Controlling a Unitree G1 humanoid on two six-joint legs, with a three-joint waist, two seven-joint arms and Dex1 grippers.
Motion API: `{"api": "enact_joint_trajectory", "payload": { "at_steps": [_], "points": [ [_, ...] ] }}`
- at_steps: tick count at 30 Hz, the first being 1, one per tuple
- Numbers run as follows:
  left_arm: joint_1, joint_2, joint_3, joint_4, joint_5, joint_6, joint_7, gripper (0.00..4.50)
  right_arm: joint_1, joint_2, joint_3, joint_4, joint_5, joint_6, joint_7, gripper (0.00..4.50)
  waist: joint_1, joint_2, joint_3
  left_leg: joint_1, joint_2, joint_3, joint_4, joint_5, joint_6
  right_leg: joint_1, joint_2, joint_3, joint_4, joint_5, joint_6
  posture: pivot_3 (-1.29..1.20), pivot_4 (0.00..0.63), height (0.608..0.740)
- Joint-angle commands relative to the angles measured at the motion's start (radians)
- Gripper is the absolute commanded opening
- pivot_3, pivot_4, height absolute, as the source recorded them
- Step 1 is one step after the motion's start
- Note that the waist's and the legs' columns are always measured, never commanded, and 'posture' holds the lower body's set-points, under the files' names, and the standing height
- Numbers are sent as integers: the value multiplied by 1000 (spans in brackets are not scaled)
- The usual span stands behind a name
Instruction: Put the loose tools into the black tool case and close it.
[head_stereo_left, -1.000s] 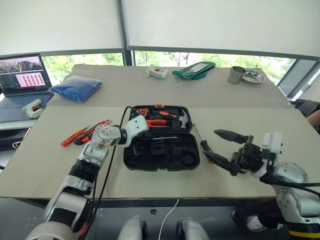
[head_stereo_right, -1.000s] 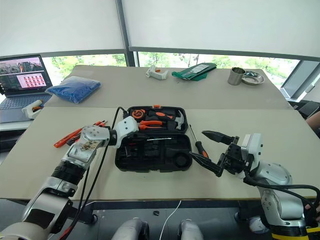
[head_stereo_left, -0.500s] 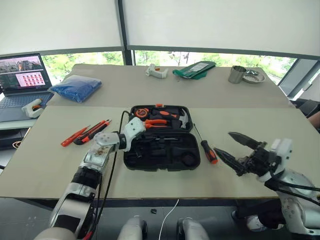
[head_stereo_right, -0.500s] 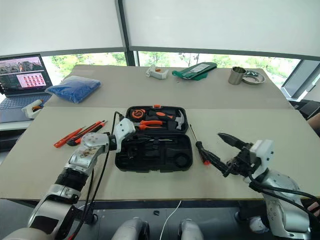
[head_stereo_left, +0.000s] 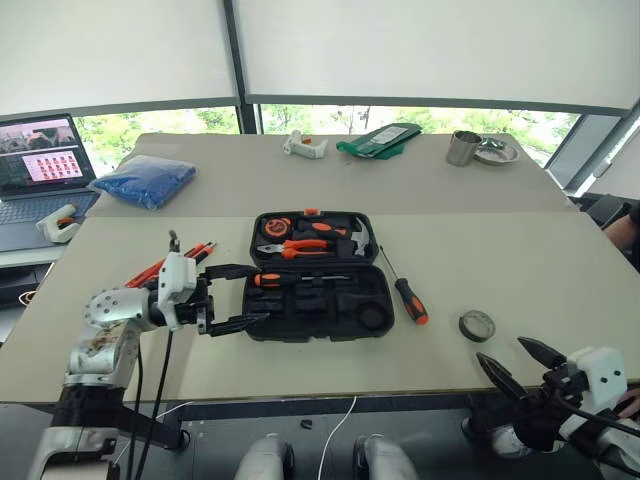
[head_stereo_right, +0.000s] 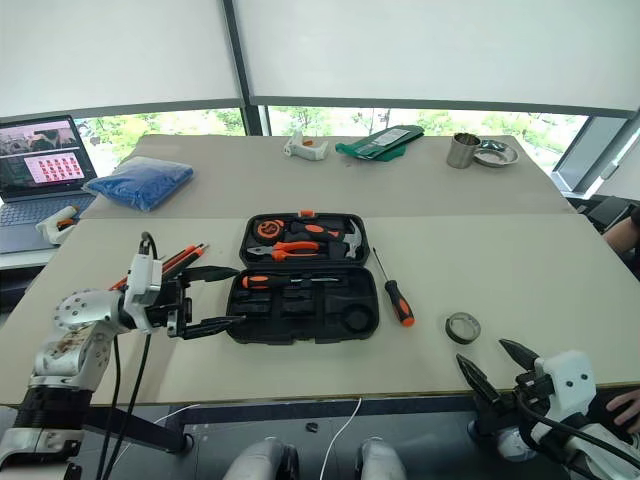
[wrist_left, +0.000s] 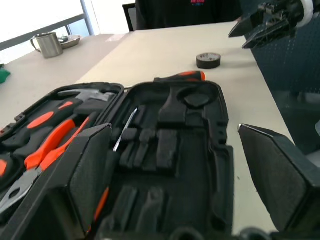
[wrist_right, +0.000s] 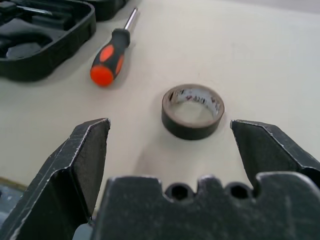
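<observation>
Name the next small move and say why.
Probably ease the open right gripper forward around the tape ring: the ring lies loose on the table right of the black tool case, centred between that gripper's spread fingers, and nothing is held.

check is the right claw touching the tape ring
Apart. The right wrist view shows bare table between the tape ring and the open right claw.

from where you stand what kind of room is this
Probably an office or lab workspace: large plain tables pushed together below a window with roller blinds, an open laptop at the side, and an open tool case set out as a test task.
</observation>
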Motion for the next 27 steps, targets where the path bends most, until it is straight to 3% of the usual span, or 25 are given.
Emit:
{"api": "enact_joint_trajectory", "payload": {
  "at_steps": [1, 9, 14, 15, 18, 19, 20, 23, 27],
  "points": [
    [30, 0, 15, -65, -38, -13, -8, 4351, -162, -64, 47, -89, 52, 211, -106, 4500, -8, 0, 0, 0, 0, 0, 0, 0, 0, 0, -1, -1, -2, 0, 0, 0, 150, 740],
    [30, -30, -11, -117, -55, 13, 25, 4351, -597, -154, 302, -30, 78, 697, -237, 4500, 2, 0, 1, -1, 1, 1, -1, 0, 0, -1, -1, -4, -5, 0, 0, 0, 150, 740],
    [36, -47, -15, -110, -48, -8, 27, 4351, -752, -101, 388, 103, 5, 804, -321, 4500, 4, 0, 0, -4, -3, 1, 0, 2, 5, -3, -1, -2, -1, 2, 0, 0, 150, 740],
    [37, -49, -14, -112, -48, -9, 28, 4351, -768, -99, 397, 116, -4, 825, -328, 4500, 4, -1, 0, -6, -3, 2, -1, 5, 13, -5, -1, -1, -1, 1, 1, 0, 150, 740],
    [48, -49, -12, -131, -50, -4, 36, 4351, -793, -91, 418, 132, -13, 863, -323, 4500, 3, -1, 0, -16, -5, 2, -1, 3, 14, -15, -1, -1, 2, 5, 4, 0, 150, 740],
    [51, -48, -12, -137, -51, -2, 39, 4500, -798, -89, 427, 137, -15, 874, -319, 3985, 2, -1, 0, -17, -5, 2, -1, 3, 14, -16, -1, -1, 2, 5, 4, 0, 150, 740],
    [54, -48, -12, -141, -51, -1, 42, 4500, -801, -89, 434, 140, -19, 882, -316, 3898, 2, -1, 0, -17, -5, 1, -1, 2, 15, -16, -1, -1, 2, 5, 4, 0, 150, 740],
    [55, -49, -13, -148, -50, 2, 49, 4500, -806, -75, 431, 150, -30, 891, -315, 2818, 2, -1, 0, -18, -6, 1, -1, 1, 16, -15, -1, -2, 0, 5, 5, 0, 150, 740],
    [55, -46, -19, -159, -56, 19, 51, 4500, -782, -20, 349, 133, -40, 886, -357, 1364, 2, -1, 0, -18, -5, 1, 2, 1, 16, -15, -1, -2, 1, 1, 12, 0, 150, 740]
  ]
}}
